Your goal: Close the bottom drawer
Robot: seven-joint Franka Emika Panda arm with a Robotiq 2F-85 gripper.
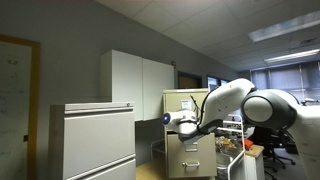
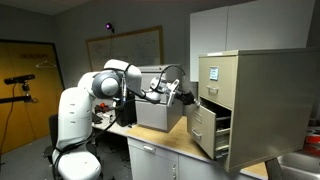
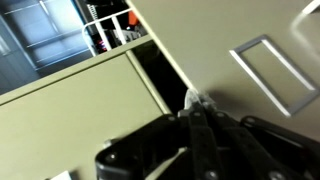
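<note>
My hand [image 2: 184,94], fingers pinched together and empty, sits high by the open bottom drawer [image 2: 202,128] (near its top edge); I could skid off, or shove the cabinet [image 2: 265,100] along the bench [image 2: 165,141]

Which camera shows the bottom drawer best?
An exterior view: the drawer sticks out open, front in plain sight. In an exterior view facing the cabinet, the arm covers it partly. The wrist view is too close to tell.

End effector [image 2: 184,95] just before the filing cabinet [image 2: 268,100]; bottom drawer [image 2: 204,127] out, below it
</note>
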